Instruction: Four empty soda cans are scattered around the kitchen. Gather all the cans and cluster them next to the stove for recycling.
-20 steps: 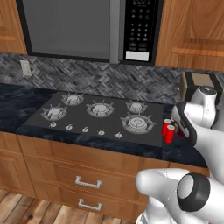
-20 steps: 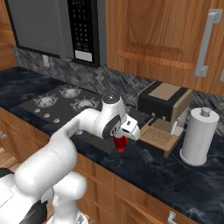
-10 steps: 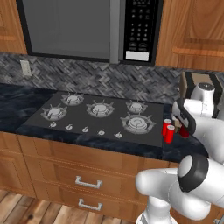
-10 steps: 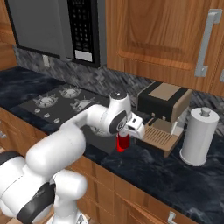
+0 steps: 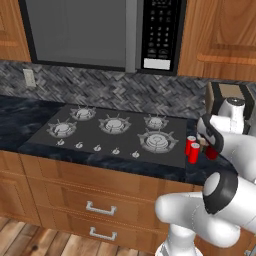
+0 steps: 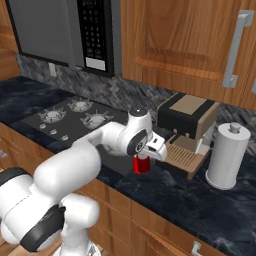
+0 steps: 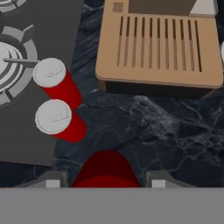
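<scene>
The black stove [image 5: 75,145] [image 6: 60,126] lies in the dark counter. Two red soda cans [image 5: 190,144] [image 5: 194,153] stand side by side at its right edge; the hand view shows them from above as two silvery-topped cans [image 7: 54,75] [image 7: 57,117] beside the stove glass [image 7: 57,26]. My gripper [image 5: 207,146] [image 6: 150,151] [image 7: 105,180] is just right of them, low over the counter, and shut on a third red soda can [image 6: 141,164] [image 7: 106,169] that sits between the fingertips [image 7: 52,179]. Whether this can touches the counter I cannot tell.
A coffee machine [image 6: 187,116] [image 5: 227,97] with a slatted wooden tray [image 7: 159,43] stands close behind and right of the held can. A white paper-towel roll [image 6: 227,157] is further right. A microwave [image 5: 100,30] hangs above the stove. Dark counter [image 7: 144,127] lies between cans and tray.
The held can has drifted slightly to the right, away from the stove. The arm's elbow has risen. The two standing cans have not moved.
</scene>
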